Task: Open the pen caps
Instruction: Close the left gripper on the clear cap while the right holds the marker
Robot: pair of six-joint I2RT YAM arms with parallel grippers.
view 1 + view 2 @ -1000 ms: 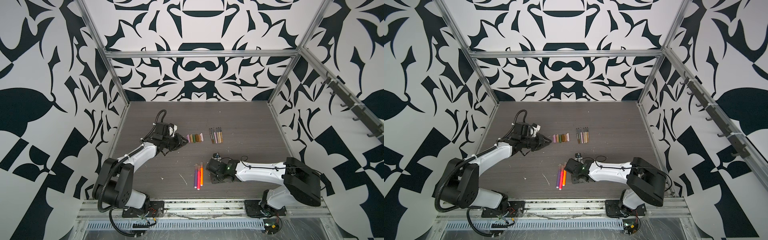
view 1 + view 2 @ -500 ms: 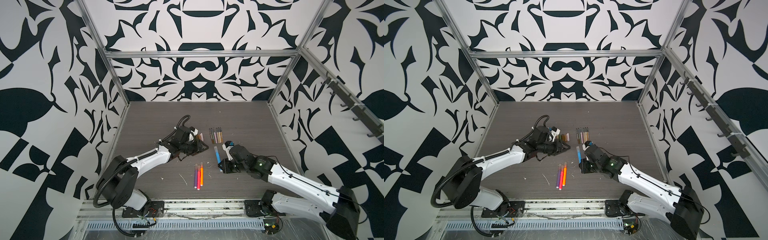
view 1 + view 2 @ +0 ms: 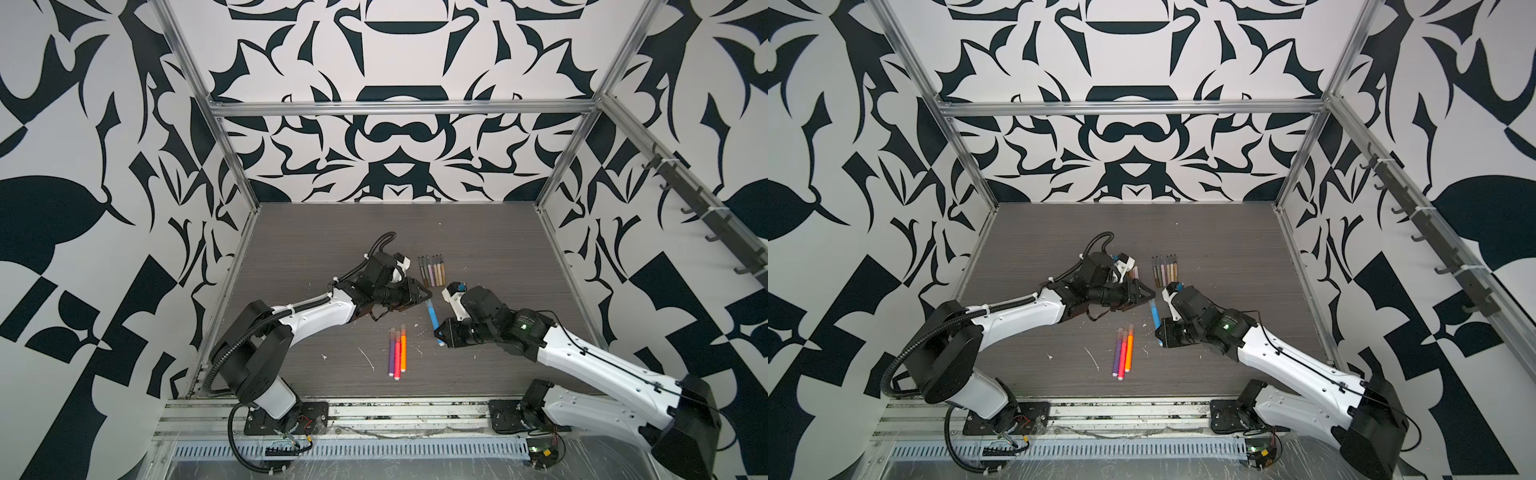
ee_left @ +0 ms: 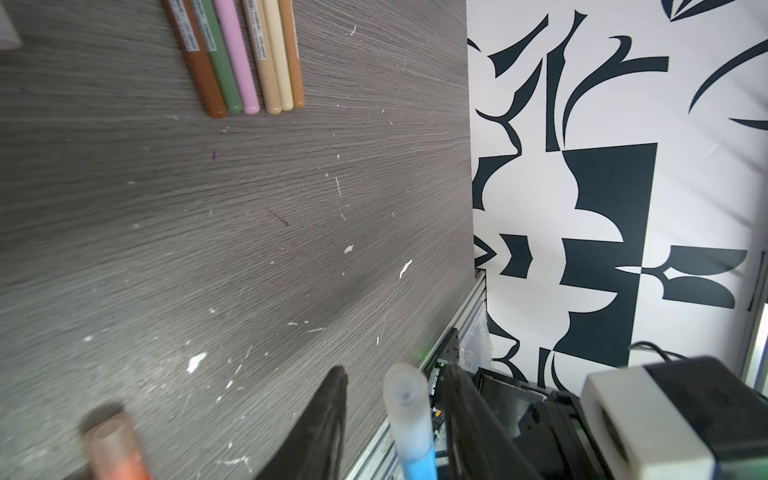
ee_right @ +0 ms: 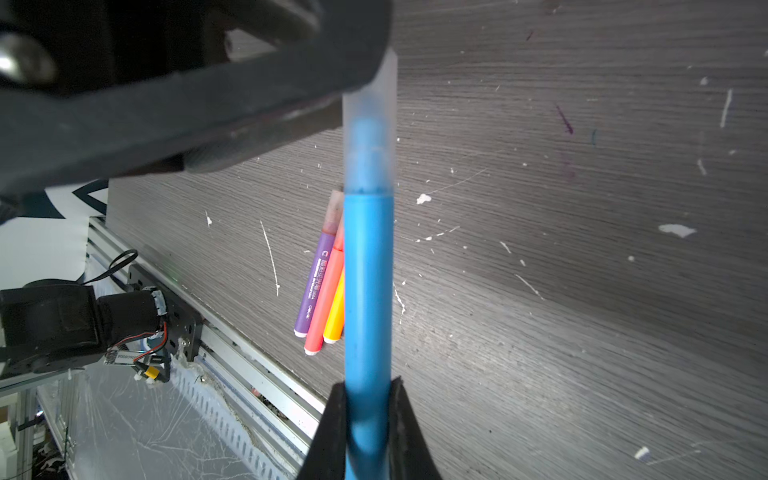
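Holding the blue pen [image 3: 432,319] by its barrel in the pinching right gripper [image 3: 441,335], just right of centre, we have the left gripper [image 3: 423,294] spread around the frosted cap [image 4: 405,399] at its far end, and the cap is still seated. The thin muted pens [image 3: 432,270] farther back look already uncapped. The purple, pink and orange pens [image 3: 397,351] near us appear capped, so we judge four caps remain.

On the grey wood-grain tabletop [image 3: 311,249] we find a row of thin muted plastic pens [image 3: 432,270] lying side by side toward the back. Nearer the front lie three thick purple, pink and orange markers [image 3: 397,351], touching one another. Just right of them, between both groups, the blue plastic marker [image 3: 432,318] reaches from the left gripper [image 3: 428,295] at its far end to the right gripper [image 3: 439,334] at its near end.
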